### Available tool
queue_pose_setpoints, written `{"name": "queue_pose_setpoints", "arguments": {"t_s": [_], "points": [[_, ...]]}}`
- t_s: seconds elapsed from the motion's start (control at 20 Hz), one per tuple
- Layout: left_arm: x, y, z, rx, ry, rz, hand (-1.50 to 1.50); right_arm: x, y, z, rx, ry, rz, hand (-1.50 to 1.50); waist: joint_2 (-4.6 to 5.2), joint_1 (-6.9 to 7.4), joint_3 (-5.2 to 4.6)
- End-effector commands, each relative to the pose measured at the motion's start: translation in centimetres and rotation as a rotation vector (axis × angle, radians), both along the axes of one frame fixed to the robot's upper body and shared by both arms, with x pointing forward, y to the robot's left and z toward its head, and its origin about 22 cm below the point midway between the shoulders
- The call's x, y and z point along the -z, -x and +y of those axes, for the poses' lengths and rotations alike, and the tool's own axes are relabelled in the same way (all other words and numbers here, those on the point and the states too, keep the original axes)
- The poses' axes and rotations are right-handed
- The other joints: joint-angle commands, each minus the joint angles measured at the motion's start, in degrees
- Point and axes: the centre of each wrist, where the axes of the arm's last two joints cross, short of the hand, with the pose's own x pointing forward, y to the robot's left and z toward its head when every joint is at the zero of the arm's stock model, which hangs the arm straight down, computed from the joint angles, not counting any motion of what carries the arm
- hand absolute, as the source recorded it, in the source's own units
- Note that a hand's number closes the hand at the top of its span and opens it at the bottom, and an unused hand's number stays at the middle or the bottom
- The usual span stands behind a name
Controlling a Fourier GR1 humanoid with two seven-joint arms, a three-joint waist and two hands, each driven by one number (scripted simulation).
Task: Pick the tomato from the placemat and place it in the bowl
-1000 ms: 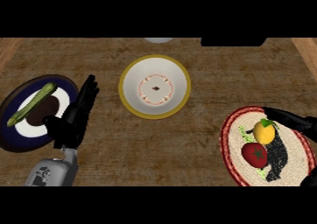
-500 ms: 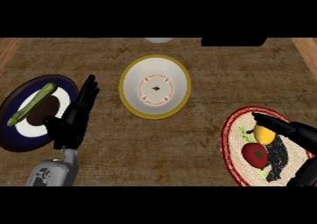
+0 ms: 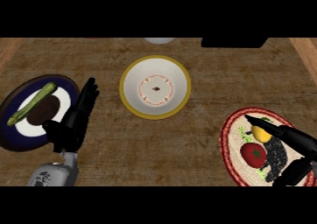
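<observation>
The tomato is lying on the round placemat at the worktop's right, beside a yellow fruit. The right hand is hovering just to the right of it, fingers spread open, holding nothing. The bowl is sitting well apart. The left hand is resting open.

I see the brown counter w/ a yellow-rimmed bowl at ctr, a dark blue plate at left, and a red-rimmed placemat at right.

black left hand, grey forearm; black right hand
</observation>
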Motion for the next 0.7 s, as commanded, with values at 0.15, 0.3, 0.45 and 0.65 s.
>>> {"name": "queue_pose_setpoints", "arguments": {"t_s": [0.15, 0.3, 0.45, 0.65], "points": [[0.1, -0.9, -0.8, -0.010, -0.009, -0.020, 0.00, 4.2, 0.4, 0.3, -0.077, 0.070, 0.008, -1.50, 0.61, 0.24, 0.52], [0.0, -1.0, 0.1, 0.006, -0.008, -0.008, 0.00, 3.1, -0.1, 1.1, -0.102, 0.049, 0.062, -1.50, 0.54, -0.04, 0.46], [-1.3, -1.0, -1.0, 0.012, 0.014, 0.002, 0.00, 3.4, -0.3, 3.7, -0.225, 0.045, -0.055, 1.50, 0.49, 0.17, 0.50], [-0.8, 0.4, -0.8, 0.012, 0.001, 0.004, 0.00, 2.8, 0.6, 2.9, -0.298, 0.069, -0.133, 1.50, 0.35, 0.09, 0.48]]}}
